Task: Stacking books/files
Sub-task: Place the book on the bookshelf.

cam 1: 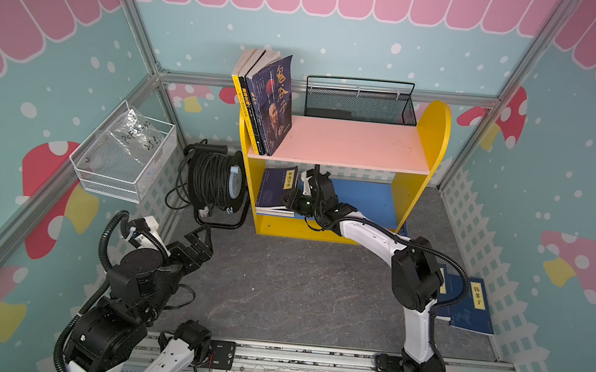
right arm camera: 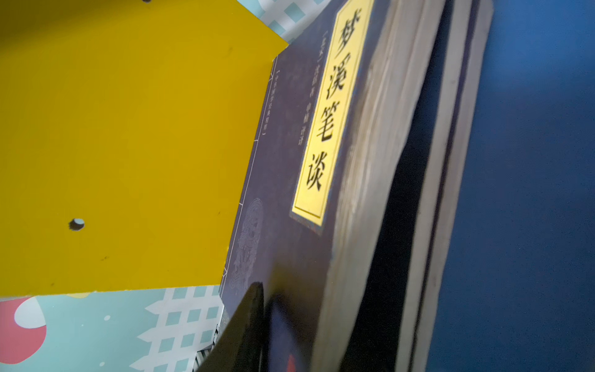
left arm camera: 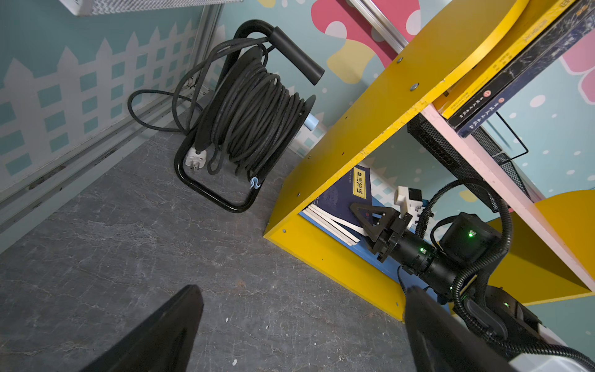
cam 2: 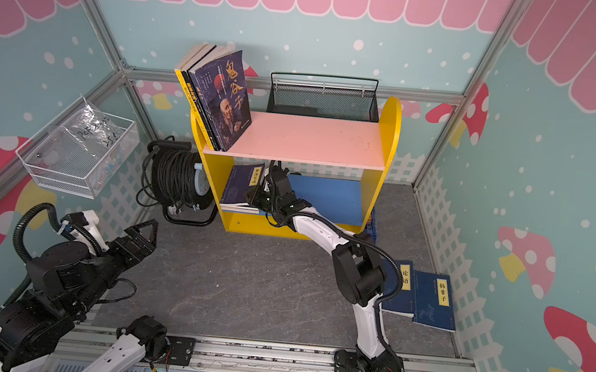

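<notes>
Nearest me, the left gripper (cam 2: 150, 236) is hanging spread wide and empty over the floor. Well to the right of the right gripper (left arm camera: 362, 215), two navy floor books (cam 2: 431, 300) are lying flat. That gripper is reaching into the bookcase (cam 1: 322, 230), into its lower bay, and appears to be pinching the top navy book (right arm camera: 289, 161) near a corner, one finger (right arm camera: 244, 322) lying on the cover. Just beneath it the lower books (right arm camera: 450, 161) are sitting loosely. I'm worrying that so shallow a grip is going to let the book sag, slip, or drag those askew against the yellow side panel (right arm camera: 128, 145) just beside.
</notes>
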